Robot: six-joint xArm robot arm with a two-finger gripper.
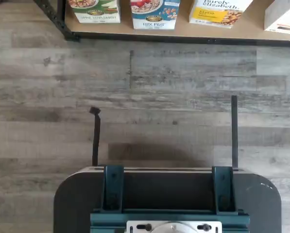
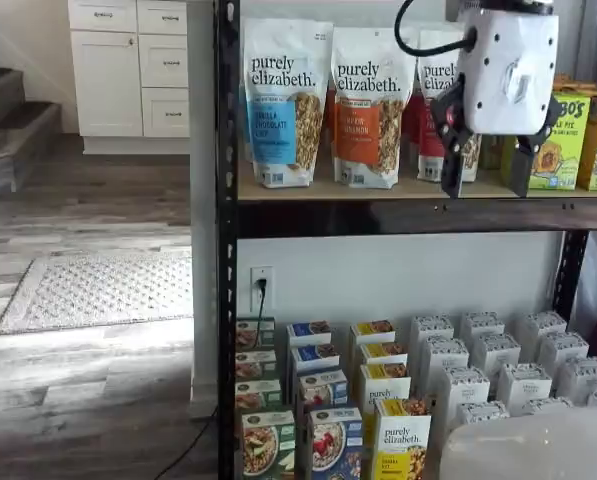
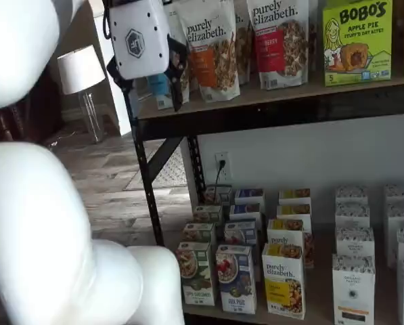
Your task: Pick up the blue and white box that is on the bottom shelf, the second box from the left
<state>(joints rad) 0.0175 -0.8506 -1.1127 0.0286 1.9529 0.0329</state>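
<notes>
Where "purely elizabeth" reads, gripper (image 2: 486,185) open, high.

Wrist cam looks down at the wood floor (image 1: 174,87), w/ the front edge of the bottom shelf (image 1: 183,33) and a few box fronts just in frame. Both shelf views face the rack from the front, fairly close: one roughly straight on, w/ room, rug (image 2: 98,290) and cabinets beside it; the other from an angle, arm (image 3: 32,203) filling its near side. Both share the granola bags (image 2: 366,105) and bottom shelf boxes
</notes>
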